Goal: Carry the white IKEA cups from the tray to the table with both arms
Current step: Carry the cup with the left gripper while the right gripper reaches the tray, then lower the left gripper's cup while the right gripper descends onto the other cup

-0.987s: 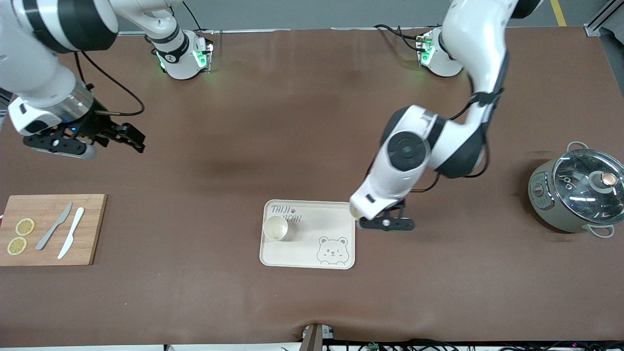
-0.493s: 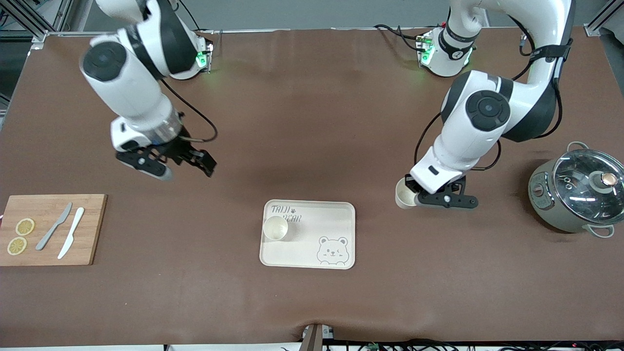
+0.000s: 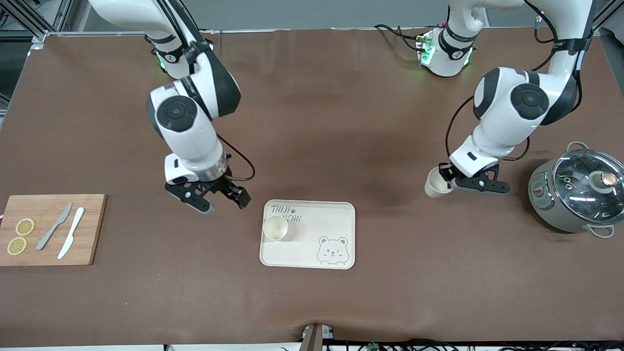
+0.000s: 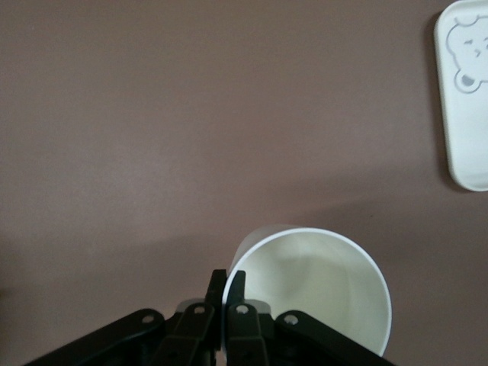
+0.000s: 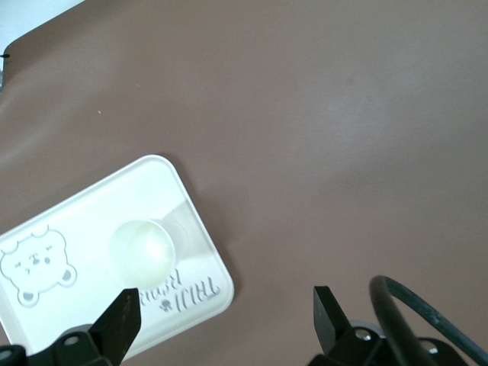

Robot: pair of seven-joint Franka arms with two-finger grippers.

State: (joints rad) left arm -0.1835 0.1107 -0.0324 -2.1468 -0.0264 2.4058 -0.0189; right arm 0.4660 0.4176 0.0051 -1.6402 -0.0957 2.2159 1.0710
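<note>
One white cup (image 3: 275,228) stands upright on the bear-printed tray (image 3: 312,243), in the corner by the lettering. My left gripper (image 3: 446,184) is shut on the rim of the second white cup (image 3: 434,185) and holds it above the table between the tray and the pot. In the left wrist view the fingers (image 4: 238,284) pinch the wall of this cup (image 4: 320,282), and the tray's edge (image 4: 465,152) shows. My right gripper (image 3: 223,204) is open and empty over the table beside the tray, toward the right arm's end. The right wrist view shows the right gripper (image 5: 223,309), the tray (image 5: 91,221) and its cup (image 5: 141,250).
A wooden cutting board (image 3: 92,229) with two lemon slices (image 3: 20,236) and two knives (image 3: 61,231) lies at the right arm's end. A grey pot with a glass lid (image 3: 577,190) stands at the left arm's end.
My left gripper has carried its cup from the tray's edge away toward the pot. My right gripper has swung from above the cutting board's end to beside the tray.
</note>
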